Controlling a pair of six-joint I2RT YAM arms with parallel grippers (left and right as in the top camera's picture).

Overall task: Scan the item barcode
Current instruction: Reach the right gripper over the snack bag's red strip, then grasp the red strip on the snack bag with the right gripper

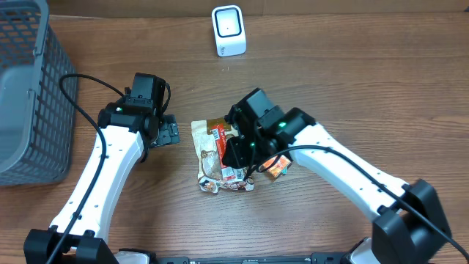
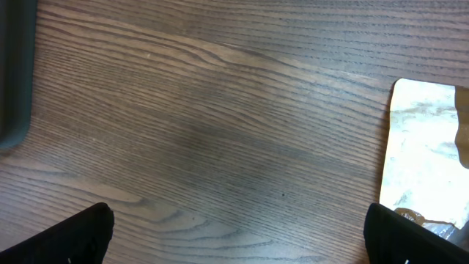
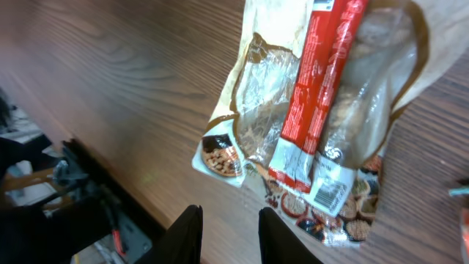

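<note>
The right claw (image 3: 231,214) is hovering at the ragged near end of the crinkled clear-and-tan plastic snack packet with a red band (image 3: 322,110). Its jaws are standing only narrowly apart and gripping nothing. The snack packet is lying flat in the middle of the brown wood-grain table (image 1: 352,81), between the two arms and well apart from the white rounded scanner (image 1: 228,31) at the far edge.

I am judging the film to be the main hazard. Being thin and slick, it is likely to slide or fold under a pinch, creasing whatever code it is carrying. Jaws this narrow are more likely to shove the packet than straddle it. A white label near that end is too blurred to read as a barcode, so the wrong face could end up turned to the scanner. A small orange wrapper (image 1: 275,168) is lying just beside the packet and could get pinched along with it.

The left claw (image 2: 236,213) is gaping fully open and empty, near the packet's left edge, risking a bump if both arms converge.

The table is looking smooth and flat, offering no lip to brace against. A grey plastic mesh basket (image 1: 29,88) is sitting at its left end. Beyond the table edge only dark, indistinct clutter is showing.
</note>
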